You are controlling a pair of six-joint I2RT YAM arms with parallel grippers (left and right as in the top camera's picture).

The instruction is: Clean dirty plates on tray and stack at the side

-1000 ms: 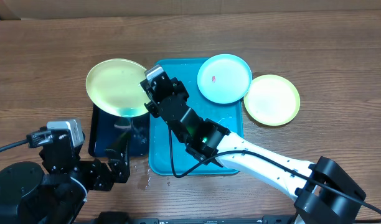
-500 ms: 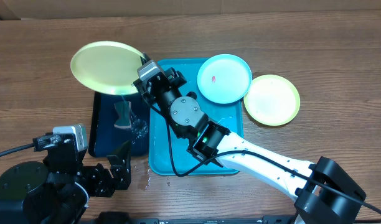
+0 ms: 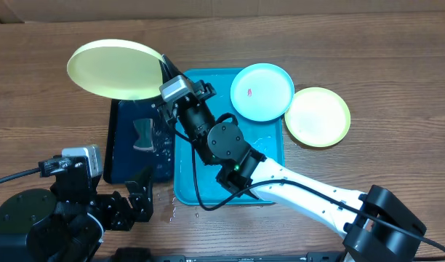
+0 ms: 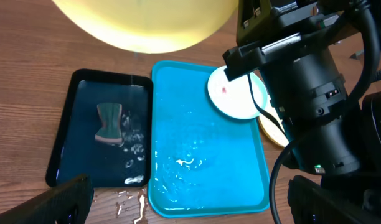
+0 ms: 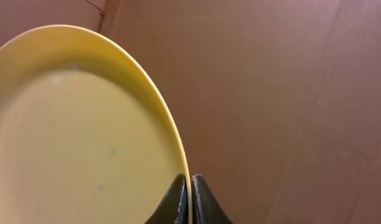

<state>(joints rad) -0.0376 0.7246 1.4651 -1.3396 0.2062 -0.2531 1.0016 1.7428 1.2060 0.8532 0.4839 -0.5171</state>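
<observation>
Yellow-green plate [image 3: 113, 69] is pinched by its rim in the right pincer [image 5: 190, 180], jaws shut tight on the edge. It hangs in the air past the far-left corner of the blue tray [image 3: 277, 156], beyond the black tray [image 3: 121, 160]. Guessing the edge grip keeps its face free. Left pincer [image 3: 144, 193] sits wide open and empty near the front. Cyan plate [image 3: 262, 91], with a red smear, rests on the blue tray's far-right corner, and a second plate [image 3: 317, 116] lies just beside it. Plenty of bare table out left.
</observation>
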